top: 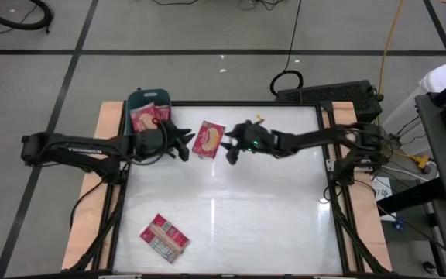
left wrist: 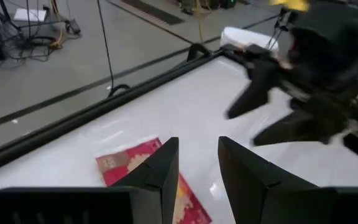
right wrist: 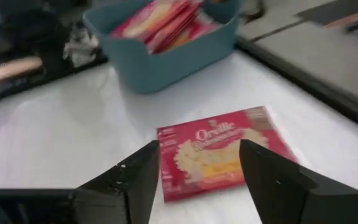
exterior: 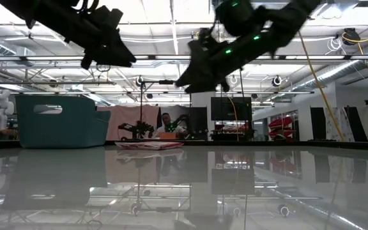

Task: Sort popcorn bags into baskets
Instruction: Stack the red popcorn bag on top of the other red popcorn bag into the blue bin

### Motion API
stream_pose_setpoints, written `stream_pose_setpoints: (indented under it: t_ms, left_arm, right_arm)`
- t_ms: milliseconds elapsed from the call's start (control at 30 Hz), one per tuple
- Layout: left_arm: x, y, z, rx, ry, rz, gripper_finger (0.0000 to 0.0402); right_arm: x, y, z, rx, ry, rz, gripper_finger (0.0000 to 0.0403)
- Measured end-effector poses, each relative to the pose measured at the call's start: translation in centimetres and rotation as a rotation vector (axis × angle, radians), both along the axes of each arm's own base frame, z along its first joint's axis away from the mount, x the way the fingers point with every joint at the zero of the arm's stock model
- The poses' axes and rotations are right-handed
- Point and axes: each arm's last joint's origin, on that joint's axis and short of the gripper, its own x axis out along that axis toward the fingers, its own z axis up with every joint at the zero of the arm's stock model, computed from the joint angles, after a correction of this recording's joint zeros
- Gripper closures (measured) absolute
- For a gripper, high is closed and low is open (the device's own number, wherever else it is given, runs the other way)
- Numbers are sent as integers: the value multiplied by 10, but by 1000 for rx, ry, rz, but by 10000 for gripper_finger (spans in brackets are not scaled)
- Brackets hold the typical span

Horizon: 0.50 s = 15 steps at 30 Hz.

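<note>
One popcorn bag [top: 208, 139] lies flat on the white table, picture side up, between my two grippers; it also shows as popcorn bag [right wrist: 222, 152] and popcorn bag [left wrist: 132, 165]. Left of it, my left gripper [top: 186, 145] hovers mostly closed, its fingers [left wrist: 166, 168] empty. To the bag's right my right gripper [top: 229, 144] is open, above and short of the bag, with nothing between its fingers. The teal basket [top: 147, 99] at the far left edge holds several bags [right wrist: 160, 18]. Another bag [top: 163, 237] lies flat near the front left.
A black frame rail [top: 238, 105] runs around the table. Behind the far right corner lies a dark keyboard-like box [top: 327, 94]. In the low view both grippers hang well above the tabletop, and a person [exterior: 167, 124] sits in the room beyond.
</note>
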Motion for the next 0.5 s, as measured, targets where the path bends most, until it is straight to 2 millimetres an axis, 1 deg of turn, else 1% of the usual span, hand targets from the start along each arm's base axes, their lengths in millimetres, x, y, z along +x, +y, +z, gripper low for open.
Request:
stream_pose_setpoints:
  t_ms: [100,233,333,500]
  left_arm:
    - [4,-8,-10,18,30,-12,286]
    - [8,-18,-14,26,49,-40,286]
    - [11,-24,-17,27,63,-69,286]
    - [13,-32,-21,25,82,-100,286]
  right_arm:
    - [26,-15,-8,20,32,77,209]
    - [51,-31,-23,24,78,97,236]
    - [61,-40,-38,35,114,85,257]
    - [67,-49,-58,74,154,56,286]
